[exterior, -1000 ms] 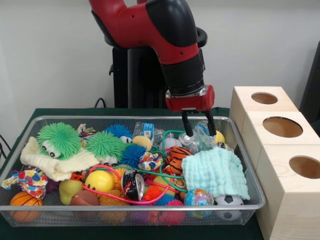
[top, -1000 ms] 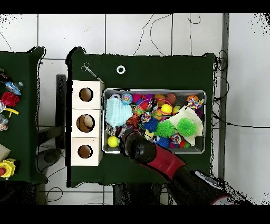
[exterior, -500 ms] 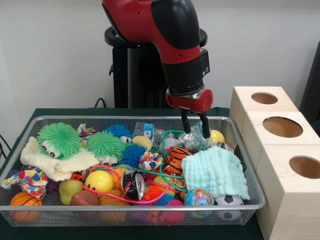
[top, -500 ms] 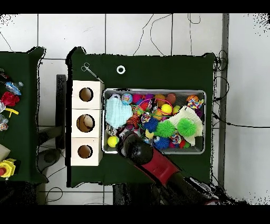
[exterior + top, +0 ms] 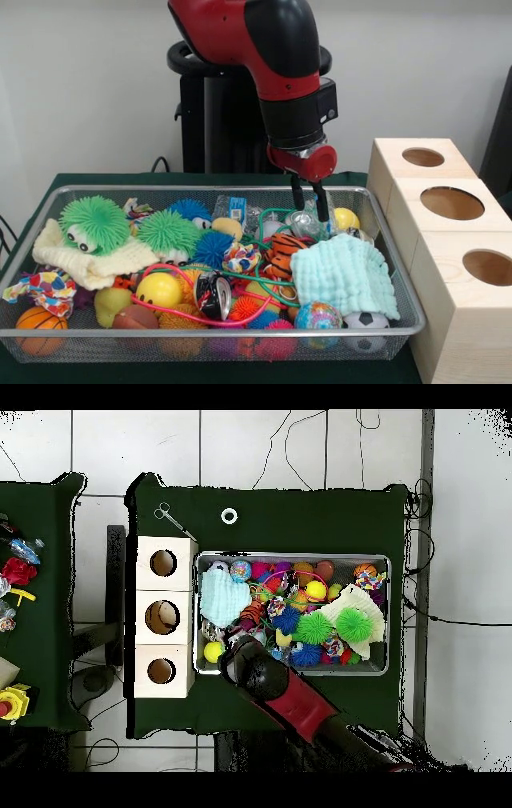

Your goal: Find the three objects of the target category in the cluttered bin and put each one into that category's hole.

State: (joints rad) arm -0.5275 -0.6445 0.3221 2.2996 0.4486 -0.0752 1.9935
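My gripper [image 5: 310,210] hangs over the bin [image 5: 395,300] near its back edge, toward the end where the wooden box [image 5: 448,272] with three holes stands. Its two fingers [image 5: 298,196] point straight down with the gap between them fully open, and their tips sit around the top of a clear crinkled plastic bottle [image 5: 305,225]; I cannot tell whether they are pressing on it.

The bottle lies in a crowd. A yellow ball [image 5: 346,218] sits just beside it toward the box. A green cord [image 5: 268,232] loops around it, and a tiger-striped toy [image 5: 284,253] lies against its front. A pale mint cloth [image 5: 346,274] covers much of that end of the bin, with a soccer ball [image 5: 366,322] at its front corner. Farther along lie spiky green balls [image 5: 170,231] and a cream knitted cloth [image 5: 88,260].

From above, my arm [image 5: 290,696] hides the gripper.
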